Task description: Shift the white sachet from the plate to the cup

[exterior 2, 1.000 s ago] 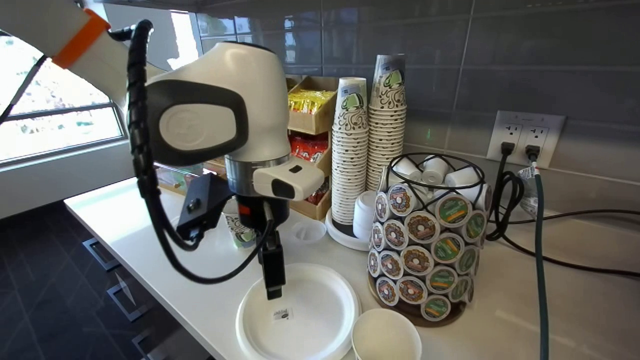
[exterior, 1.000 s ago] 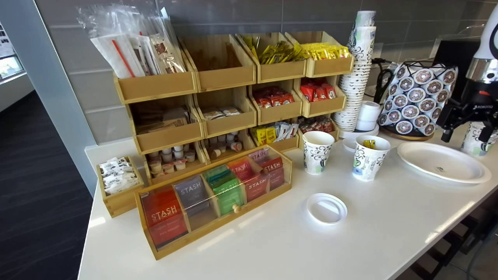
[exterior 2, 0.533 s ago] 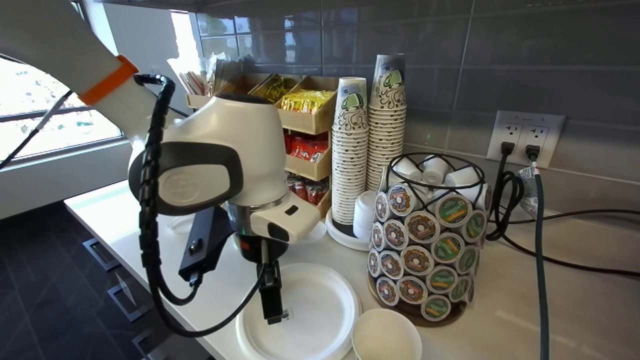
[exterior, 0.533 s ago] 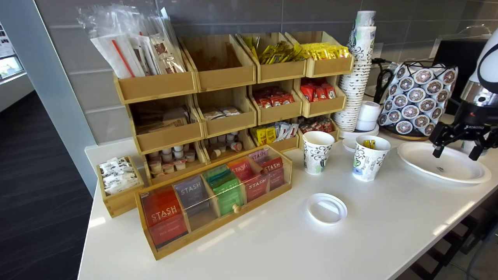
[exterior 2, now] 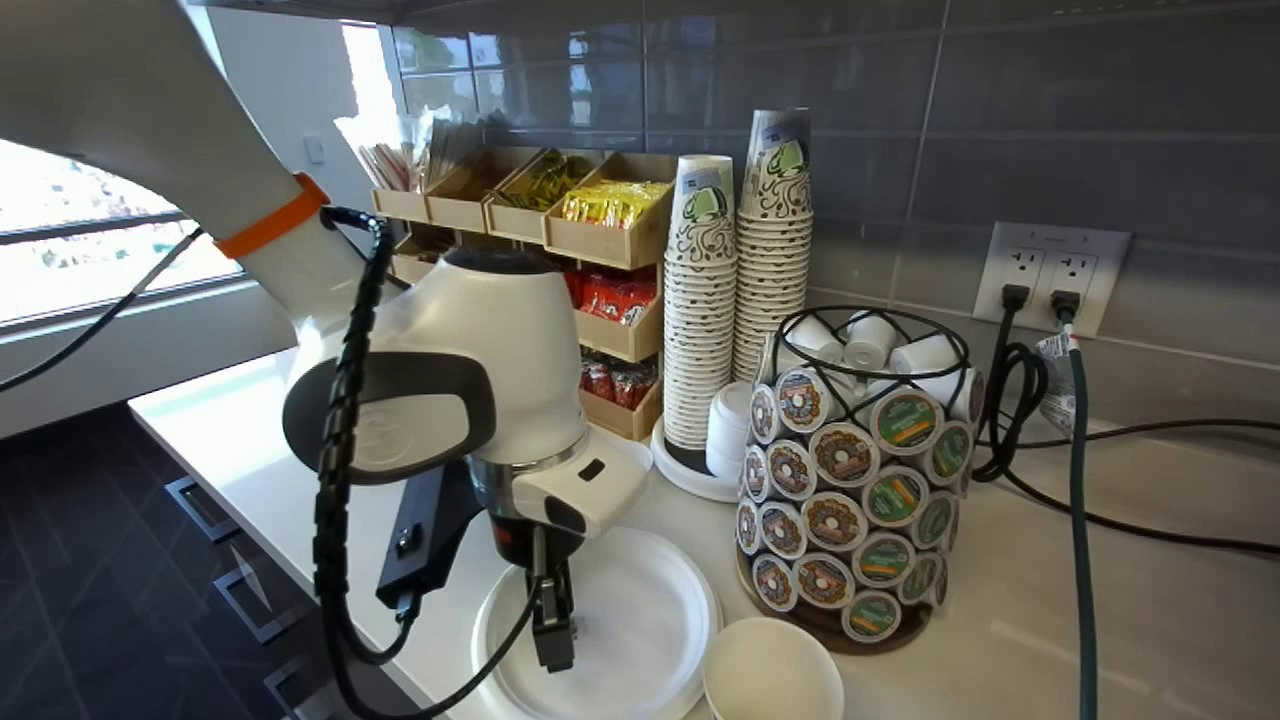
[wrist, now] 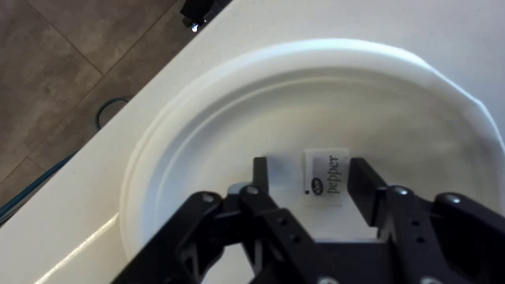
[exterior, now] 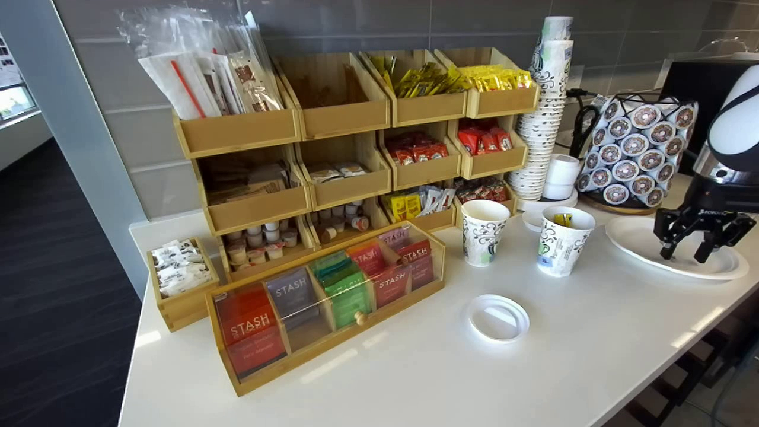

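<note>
I have the gripper (exterior: 686, 255) low over the large white plate (wrist: 375, 114); its fingers (wrist: 363, 189) stand apart, one to each side of the white sachet (wrist: 326, 177); the sachet lies flat on the plate, marked with a dark oval and the word pepper; my wrist view puts it nearer one tip than the other, and whether that tip touches its edge, or either tip the plate, I cannot tell; in both exterior views it is hidden or too small to make out. The white paper cup (exterior 2: 773, 672) stands upright just beside the plate in an exterior view, open top showing, lower part cut off at the bottom edge; I cannot tell whether it touches the plate; near both rise tiered coffee pods (exterior 2: 835, 523). Farther along the counter (exterior: 415, 379) I see two printed cups (exterior: 483, 237), one with a yellow packet (exterior: 563, 220) showing inside; a small white disc (exterior: 498, 318) lies in front of them, and the tea box (exterior: 332, 340) stands just in front of the wooden bins (exterior: 344, 121).
</note>
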Robot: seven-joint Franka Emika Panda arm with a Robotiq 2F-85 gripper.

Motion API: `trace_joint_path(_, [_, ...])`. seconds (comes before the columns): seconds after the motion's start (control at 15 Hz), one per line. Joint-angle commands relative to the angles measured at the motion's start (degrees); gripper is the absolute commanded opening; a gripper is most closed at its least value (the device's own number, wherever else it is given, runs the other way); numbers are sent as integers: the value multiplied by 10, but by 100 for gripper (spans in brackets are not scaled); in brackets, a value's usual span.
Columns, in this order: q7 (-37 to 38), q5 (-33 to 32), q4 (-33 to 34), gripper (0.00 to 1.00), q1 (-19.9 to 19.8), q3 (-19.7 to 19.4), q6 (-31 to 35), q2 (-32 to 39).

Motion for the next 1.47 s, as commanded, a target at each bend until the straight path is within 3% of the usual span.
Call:
trace_joint_path(0.0, [-36,51,11,46,3,2,18,29])
trace_joint_path(0.4, [-72,97,18,59,2,11,18,32])
trace_joint_path(0.6, [-79,104,22,43,4,13,19,35])
trace_joint_path(0.8, [-79,99,25,18,5,11,22,39])
trace_joint_path(0.93, [-78,94,26,15,6,10,21,40])
trace_joint_path(1.0, [-77,91,25,20,7,10,24,40])
trace_joint_path(1.13, [-74,84,25,14,9,8,24,40])
trace_joint_path(1.27, [-71,79,25,2,11,6,23,39])
trace_joint_path(1.4, [-70,75,24,0,12,5,24,36])
